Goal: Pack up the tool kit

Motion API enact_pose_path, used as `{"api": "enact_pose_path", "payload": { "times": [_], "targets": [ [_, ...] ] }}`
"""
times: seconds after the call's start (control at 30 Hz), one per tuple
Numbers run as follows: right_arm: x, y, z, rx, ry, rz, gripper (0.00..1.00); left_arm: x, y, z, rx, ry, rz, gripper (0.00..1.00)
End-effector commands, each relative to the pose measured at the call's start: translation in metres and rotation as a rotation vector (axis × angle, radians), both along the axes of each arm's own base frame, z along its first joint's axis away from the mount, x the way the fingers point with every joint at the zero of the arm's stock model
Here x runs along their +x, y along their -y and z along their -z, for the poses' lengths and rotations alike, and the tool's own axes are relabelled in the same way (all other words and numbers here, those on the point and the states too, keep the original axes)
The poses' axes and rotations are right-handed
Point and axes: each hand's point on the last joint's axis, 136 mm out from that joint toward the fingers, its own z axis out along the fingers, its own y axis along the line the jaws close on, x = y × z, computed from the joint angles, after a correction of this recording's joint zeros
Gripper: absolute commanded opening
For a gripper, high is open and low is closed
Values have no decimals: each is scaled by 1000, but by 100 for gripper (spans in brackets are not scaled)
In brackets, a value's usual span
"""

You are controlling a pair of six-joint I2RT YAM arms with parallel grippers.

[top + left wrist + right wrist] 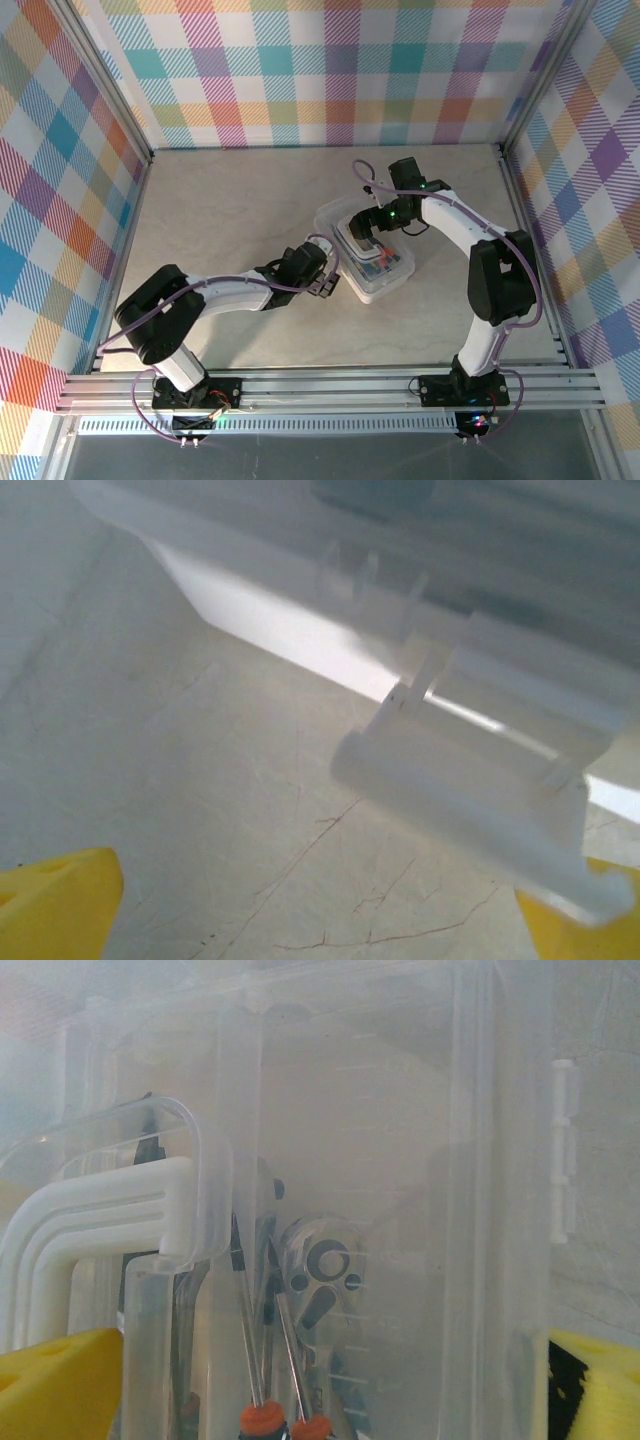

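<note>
1. We count one translucent box (372, 287), standing mid-way across the table (230, 210).
2. Through its plastic we see two orange-collared screwdrivers (262, 1418), one pliers head (325, 1265) and one white handle (90, 1225).
3. The right gripper (325, 1385) hangs directly over the box, fingers spread wide.
4. The left gripper (322, 915), fingers likewise wide apart, sits low beside the box's near-left side, with a white plastic fitting (470, 790) just ahead.
</note>
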Motion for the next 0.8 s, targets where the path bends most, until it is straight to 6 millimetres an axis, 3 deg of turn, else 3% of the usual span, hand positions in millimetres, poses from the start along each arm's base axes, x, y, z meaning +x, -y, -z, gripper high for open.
{"api": "enact_pose_path", "payload": {
  "times": [0.0, 0.77],
  "targets": [
    [-51, 4, 62, -91, -247, -69, 99, 12, -8, -26, -7, 71, -50, 100],
    [-55, 4, 62, -87, -250, -74, 99, 27, -9, -28, 13, 78, -64, 100]
  ]
}}
